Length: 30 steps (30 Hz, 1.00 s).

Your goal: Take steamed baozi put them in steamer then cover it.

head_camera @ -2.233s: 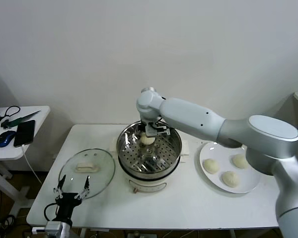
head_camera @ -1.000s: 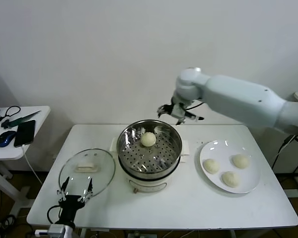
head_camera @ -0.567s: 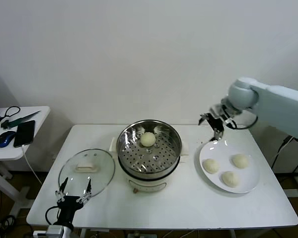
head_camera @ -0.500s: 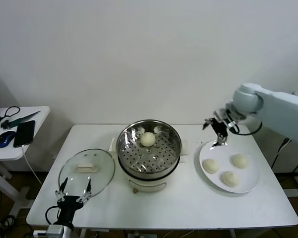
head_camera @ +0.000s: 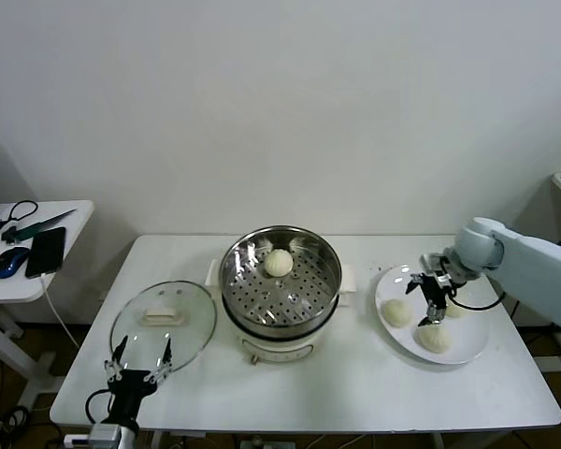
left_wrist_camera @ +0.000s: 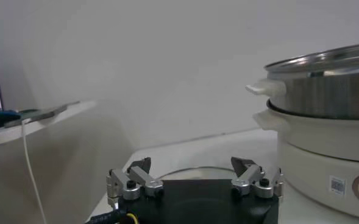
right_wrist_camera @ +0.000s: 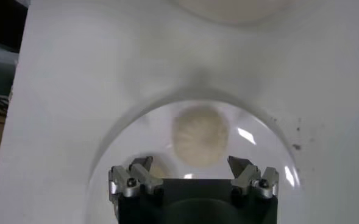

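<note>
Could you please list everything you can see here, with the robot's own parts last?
Buns: four, cream-white; one in the steamer, three on the plate.
Steamer: one, shiny steel on a white base, middle of the table.
Glass lid: one, clear with a white handle, flat on the table left of the steamer.
Plate: one, white, right of the steamer.
Table: one, white.
Side table: one, white, far left, holding a phone, a mouse.
Right gripper: open, over the plate.
Left gripper: open, at the table's front left edge.

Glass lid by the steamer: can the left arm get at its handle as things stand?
Probably yes. The left gripper is open and sits at the table's near edge just in front of the glass lid, whose white handle faces up with nothing on it. The right gripper is far off over the plate.
</note>
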{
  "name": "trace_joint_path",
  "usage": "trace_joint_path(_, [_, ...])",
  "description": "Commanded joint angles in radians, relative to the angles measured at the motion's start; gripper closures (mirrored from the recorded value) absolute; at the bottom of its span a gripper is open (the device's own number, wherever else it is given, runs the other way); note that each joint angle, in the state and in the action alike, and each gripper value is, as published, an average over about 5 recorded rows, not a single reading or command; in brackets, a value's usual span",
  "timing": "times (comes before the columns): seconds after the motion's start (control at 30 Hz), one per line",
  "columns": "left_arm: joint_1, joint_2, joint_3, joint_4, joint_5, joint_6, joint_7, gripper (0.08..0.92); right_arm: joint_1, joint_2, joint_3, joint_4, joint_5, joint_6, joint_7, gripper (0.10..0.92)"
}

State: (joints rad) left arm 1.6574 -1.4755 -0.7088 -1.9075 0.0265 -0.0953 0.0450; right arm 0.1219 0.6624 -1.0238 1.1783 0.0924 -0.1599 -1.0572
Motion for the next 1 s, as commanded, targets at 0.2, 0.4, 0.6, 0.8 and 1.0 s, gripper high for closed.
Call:
trace_joint_path(0.2, [0.003, 0.001, -0.004, 0.007, 0.001, -0.001, -0.001, 0.177, -0.123, 0.112, 0.150, -0.152, -0.053, -0.005, 0.000, 0.203])
trace_joint_path(0.4, [0.000, -0.003, -0.002, 0.007, 0.008, -0.001, -0.001, 0.177, -0.107, 0.142, 0.134, -0.179, -0.052, 0.006, -0.013, 0.203])
trace_joint_path(0.6, [0.002, -0.002, -0.004, 0.012, 0.008, -0.003, -0.001, 0.177, -0.107, 0.145, 0.125, -0.189, -0.053, 0.018, -0.030, 0.203])
trace_joint_path(0.8, [0.004, -0.010, -0.004, 0.004, 0.009, -0.002, -0.002, 0.177, -0.105, 0.152, 0.129, -0.206, -0.056, 0.025, -0.035, 0.229])
trace_joint_path(1.0, [0.008, -0.017, -0.002, -0.005, 0.012, -0.003, -0.002, 0.177, -0.098, 0.149, 0.127, -0.205, -0.052, 0.028, -0.039, 0.315])
